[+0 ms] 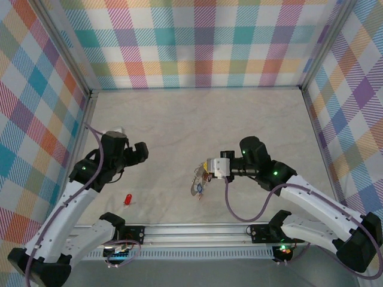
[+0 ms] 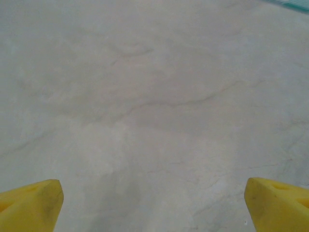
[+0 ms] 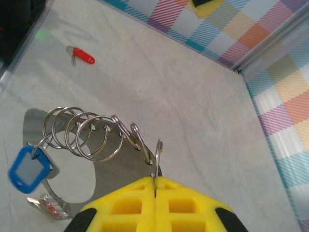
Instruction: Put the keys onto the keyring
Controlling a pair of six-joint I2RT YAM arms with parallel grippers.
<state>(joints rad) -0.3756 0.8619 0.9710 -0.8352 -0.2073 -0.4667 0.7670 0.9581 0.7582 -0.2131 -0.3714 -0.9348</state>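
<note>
Pale marbled tabletop (image 1: 179,119) enclosed by plaid walls (image 1: 197,42). Left gripper (image 2: 153,208) spread wide. Right gripper (image 3: 155,186) clamped on the keyring (image 3: 94,135) mid-table. A red key (image 1: 127,199) lies well apart, near the front rail.

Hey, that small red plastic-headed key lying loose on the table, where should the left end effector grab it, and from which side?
Probably best to grip the small red plastic-headed key by its oblong head, across the narrow width, coming straight down from above. It lies flat on the pale table with nothing touching it, and the head looks like its bulkiest part; that grip leaves the metal end free.
</note>
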